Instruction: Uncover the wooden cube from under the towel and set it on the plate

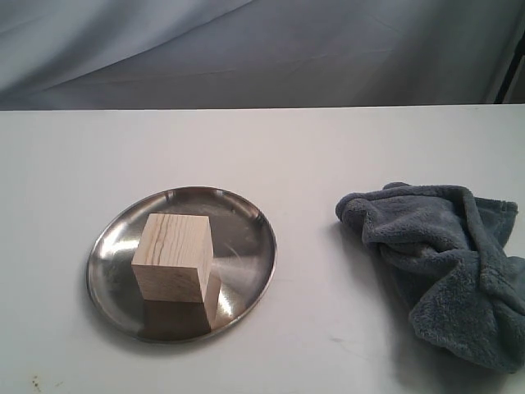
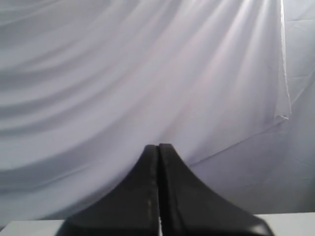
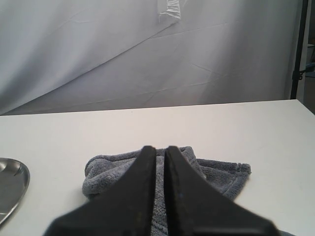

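The pale wooden cube (image 1: 172,256) stands upright on the shiny steel plate (image 1: 250,246), a little left of its middle. The grey-blue towel (image 1: 447,271) lies crumpled on the table to the right of the plate, clear of it. Neither gripper shows in the exterior view. My left gripper (image 2: 158,146) is shut and empty, raised and facing the backdrop. My right gripper (image 3: 157,148) is above the table short of the towel (image 3: 216,172), its fingers together but for a thin slit, holding nothing. The plate's edge (image 3: 11,184) shows at the side of the right wrist view.
A white table (image 1: 312,148) carries everything, with a draped grey-white backdrop (image 1: 262,49) behind its far edge. A dark stand pole (image 3: 297,49) rises at the right beyond the table.
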Robot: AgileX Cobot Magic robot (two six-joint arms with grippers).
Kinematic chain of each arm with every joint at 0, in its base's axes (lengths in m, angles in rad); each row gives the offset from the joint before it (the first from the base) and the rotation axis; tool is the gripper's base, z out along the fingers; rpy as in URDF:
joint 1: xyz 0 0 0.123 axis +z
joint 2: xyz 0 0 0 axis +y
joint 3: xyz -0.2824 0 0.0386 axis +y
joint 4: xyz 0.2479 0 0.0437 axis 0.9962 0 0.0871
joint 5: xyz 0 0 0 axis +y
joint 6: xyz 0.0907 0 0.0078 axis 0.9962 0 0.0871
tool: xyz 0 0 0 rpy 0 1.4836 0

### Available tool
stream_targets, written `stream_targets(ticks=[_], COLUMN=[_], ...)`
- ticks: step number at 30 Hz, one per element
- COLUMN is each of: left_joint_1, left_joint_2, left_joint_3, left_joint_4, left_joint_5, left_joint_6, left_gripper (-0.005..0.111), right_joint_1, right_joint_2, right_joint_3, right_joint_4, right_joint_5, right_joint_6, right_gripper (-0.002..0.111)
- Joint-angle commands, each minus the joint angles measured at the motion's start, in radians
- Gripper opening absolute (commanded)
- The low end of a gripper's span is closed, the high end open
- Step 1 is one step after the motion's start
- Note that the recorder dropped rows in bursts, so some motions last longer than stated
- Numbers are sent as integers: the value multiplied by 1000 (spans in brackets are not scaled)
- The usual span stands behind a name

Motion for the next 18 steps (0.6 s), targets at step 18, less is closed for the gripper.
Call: stream_targets(ticks=[18], left_joint_1=[-8], left_joint_2=[-3], left_joint_3=[448], left_joint_4=[2], left_joint_5=[-514], left_joint_6=[-14], left_gripper=[0], right_joint_1=[-2], right_joint_2=[-4], right_joint_3=[4], right_joint_4=[3], right_joint_5=[-7], right_joint_6=[-2], right_gripper=[7])
